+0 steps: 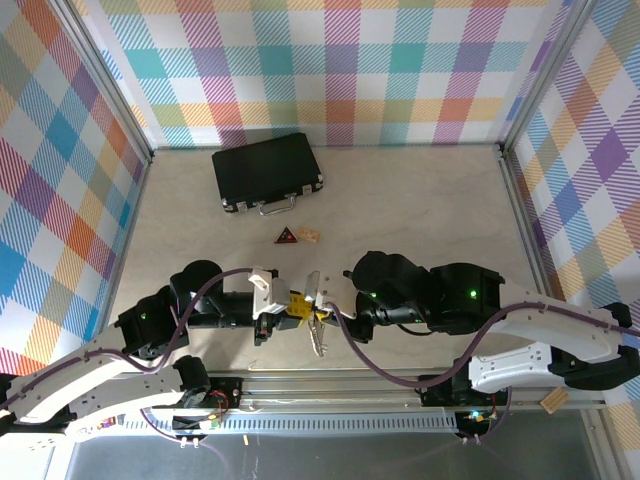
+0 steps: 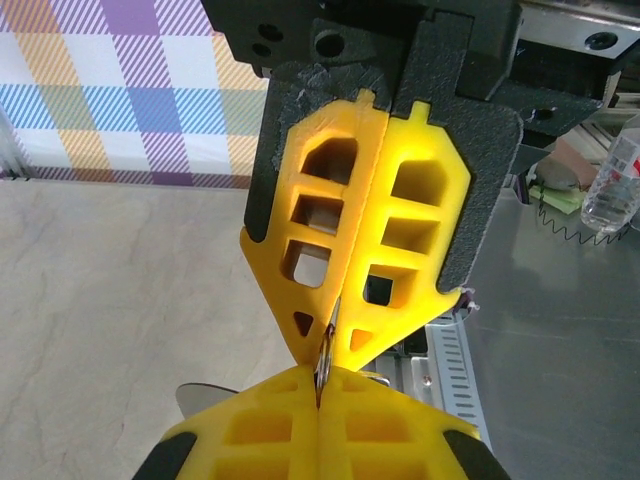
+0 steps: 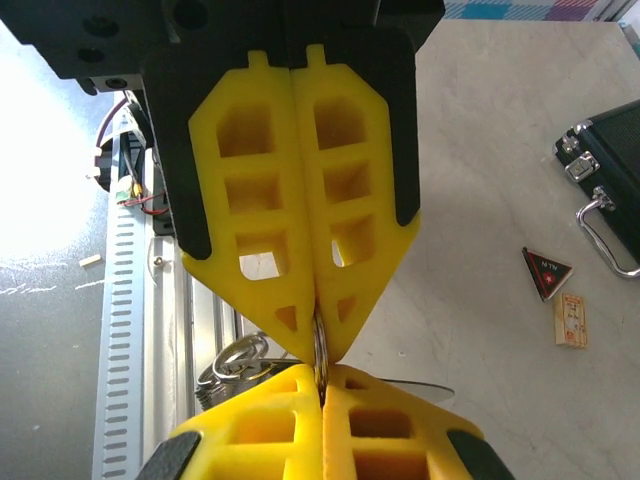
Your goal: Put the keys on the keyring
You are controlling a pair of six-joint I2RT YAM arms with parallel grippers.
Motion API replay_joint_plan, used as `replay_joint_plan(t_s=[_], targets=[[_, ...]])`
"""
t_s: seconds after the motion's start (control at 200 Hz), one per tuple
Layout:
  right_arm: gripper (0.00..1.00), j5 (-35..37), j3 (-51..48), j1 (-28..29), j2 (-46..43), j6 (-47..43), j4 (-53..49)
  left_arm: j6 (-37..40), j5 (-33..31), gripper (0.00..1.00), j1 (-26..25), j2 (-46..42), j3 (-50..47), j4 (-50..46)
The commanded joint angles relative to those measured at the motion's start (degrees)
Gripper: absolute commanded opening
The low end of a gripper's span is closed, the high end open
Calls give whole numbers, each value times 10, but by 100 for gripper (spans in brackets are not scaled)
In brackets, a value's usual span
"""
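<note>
My two grippers meet tip to tip high over the near middle of the table. The left gripper [image 1: 298, 307] [image 2: 322, 378] and the right gripper [image 1: 324, 313] [image 3: 322, 374] are both shut, each pinching the same thin silver keyring [image 2: 329, 340] [image 3: 320, 345], seen edge-on between the yellow fingertips. A bundle of silver wire loops [image 3: 232, 362] hangs beside the pinch, and a flat silver blade [image 3: 415, 384] [image 2: 205, 398], apparently a key, juts out sideways. Silver metal dangles below the tips [image 1: 318, 343]. No black key head is visible.
A black case [image 1: 267, 172] [image 3: 612, 185] with a metal handle lies at the back. A dark-red triangle [image 1: 287, 236] [image 3: 546, 272] and a tan chip [image 1: 308, 235] [image 3: 570, 320] lie between it and the grippers. The slotted metal rail [image 1: 330, 385] runs along the near edge.
</note>
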Motion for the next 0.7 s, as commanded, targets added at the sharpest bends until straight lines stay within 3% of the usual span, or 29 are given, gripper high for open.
replay_joint_plan(t_s=[0.0,0.16,0.695], targets=[[2,2,3,2,-10,11,23,-20,28,0,-2,-19,0,69],[20,-12,-50,3,-58,26,100,-46,75,0,-2,-20,-7,119],[30,-64,-108,2,-122,35,178,-97,112,0,-2,-8,-42,230]])
